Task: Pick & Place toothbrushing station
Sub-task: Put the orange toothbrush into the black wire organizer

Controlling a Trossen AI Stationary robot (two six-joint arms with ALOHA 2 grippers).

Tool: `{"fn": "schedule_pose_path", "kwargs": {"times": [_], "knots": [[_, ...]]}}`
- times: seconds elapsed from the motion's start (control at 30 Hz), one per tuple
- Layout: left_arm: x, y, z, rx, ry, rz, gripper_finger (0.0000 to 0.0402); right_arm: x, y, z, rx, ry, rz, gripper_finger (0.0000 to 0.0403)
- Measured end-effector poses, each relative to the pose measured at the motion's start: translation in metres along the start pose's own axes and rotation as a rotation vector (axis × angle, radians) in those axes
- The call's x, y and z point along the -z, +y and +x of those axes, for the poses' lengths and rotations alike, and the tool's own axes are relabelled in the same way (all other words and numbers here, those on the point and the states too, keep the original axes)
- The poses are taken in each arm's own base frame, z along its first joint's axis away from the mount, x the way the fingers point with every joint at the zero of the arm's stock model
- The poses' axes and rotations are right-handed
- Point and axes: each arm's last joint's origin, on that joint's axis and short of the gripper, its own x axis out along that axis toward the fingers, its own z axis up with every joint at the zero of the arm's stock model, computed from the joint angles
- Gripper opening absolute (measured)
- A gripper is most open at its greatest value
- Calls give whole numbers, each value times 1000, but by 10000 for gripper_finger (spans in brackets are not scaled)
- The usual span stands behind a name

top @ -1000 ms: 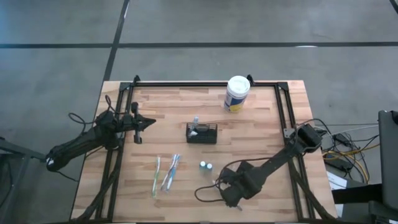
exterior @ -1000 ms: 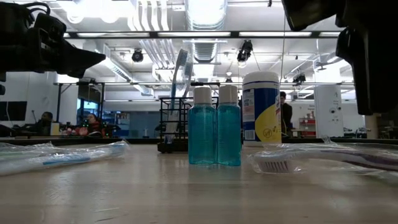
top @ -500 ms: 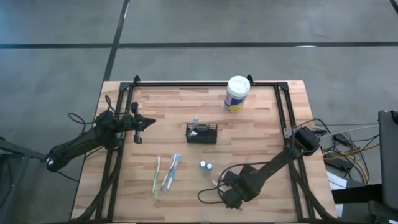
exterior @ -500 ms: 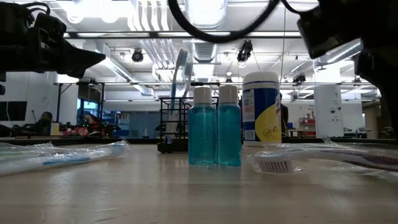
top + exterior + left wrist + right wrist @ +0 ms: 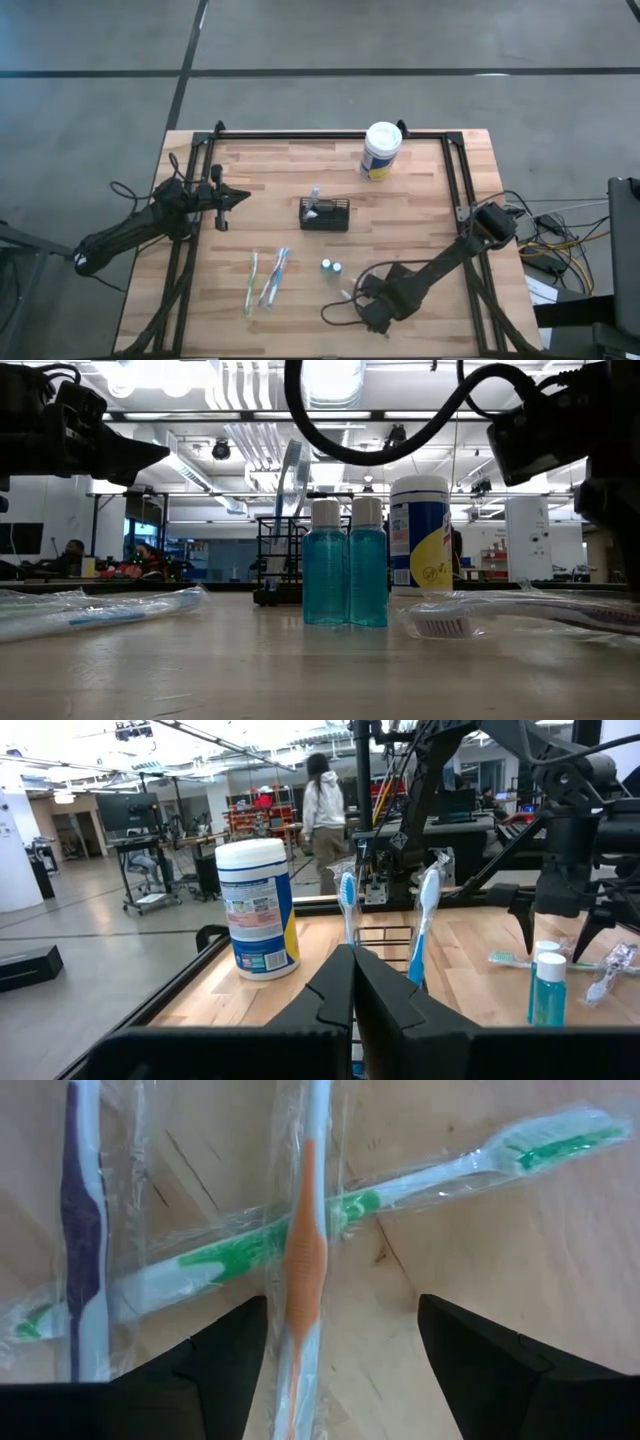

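Right hand (image 5: 340,1345) wide open over wrapped orange toothbrush (image 5: 305,1230), empty, left hand (image 5: 243,195) shut, empty

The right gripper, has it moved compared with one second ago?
Yes, slightly. In the high view the right gripper has shifted to the right, a little farther from the two blue bottles.

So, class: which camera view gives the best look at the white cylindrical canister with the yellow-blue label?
The left wrist view: the white cylindrical canister stands close, whole and unblocked, label facing. The high view shows mainly its lid. The low view has it partly behind two blue bottles. The right wrist view misses it.
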Motion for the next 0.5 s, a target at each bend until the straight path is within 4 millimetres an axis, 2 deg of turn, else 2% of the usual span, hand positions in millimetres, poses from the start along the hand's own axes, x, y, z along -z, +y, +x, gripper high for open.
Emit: {"fn": "schedule_pose_path", "kwargs": {"times": [0.3,0.5], "knots": [[0,0,0,0,0,0,10,1,0,5,-17,-2,-49,209],[0,0,0,0,-1,-5,10,0,0,5,-25,-1,-46,158]]}}
